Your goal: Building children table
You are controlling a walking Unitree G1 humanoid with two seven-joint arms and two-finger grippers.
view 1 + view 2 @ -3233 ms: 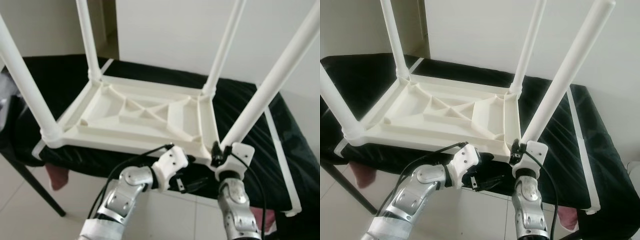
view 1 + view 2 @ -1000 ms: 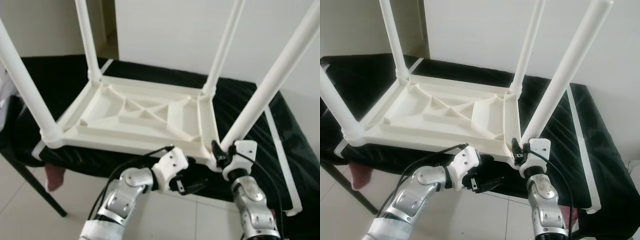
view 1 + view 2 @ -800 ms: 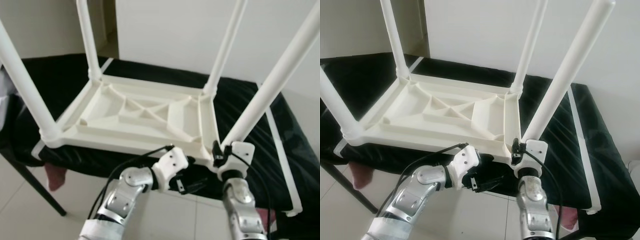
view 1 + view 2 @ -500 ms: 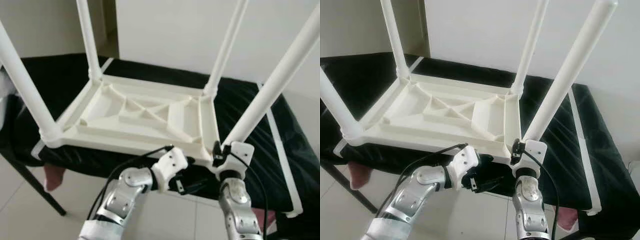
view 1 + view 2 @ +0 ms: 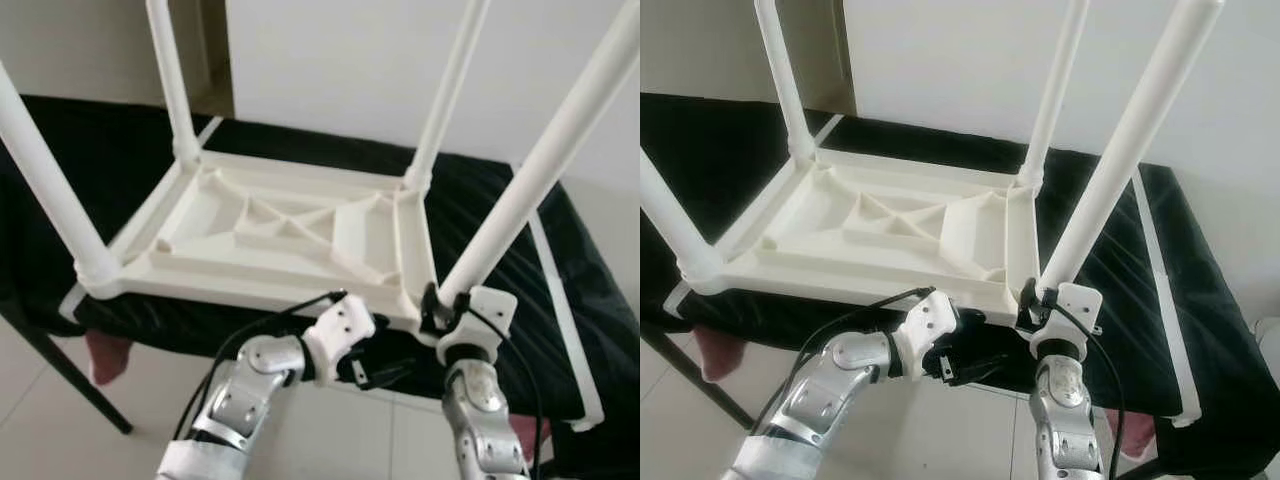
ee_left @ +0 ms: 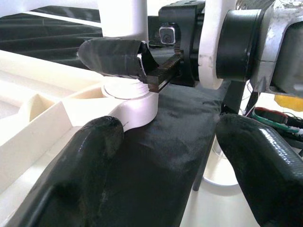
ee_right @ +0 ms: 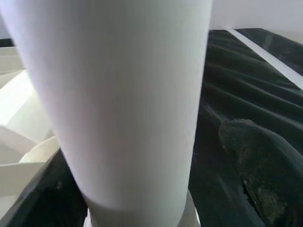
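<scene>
White table leg (image 5: 1110, 170) | right claw (image 5: 1032, 298) clamped at base | markings: unreadable

left gripper (image 6: 165, 156): open | right gripper (image 6: 142, 61): seemingly clamps table leg (image 6: 120, 19)

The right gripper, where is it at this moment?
In the eye views the right gripper is on the robot's right, at the base of the near right leg of the upturned white table.

One upturned white table top (image 5: 290, 235), four legs (image 5: 530, 170), two tools (image 5: 432, 305), one black cloth (image 5: 500, 200).
</scene>
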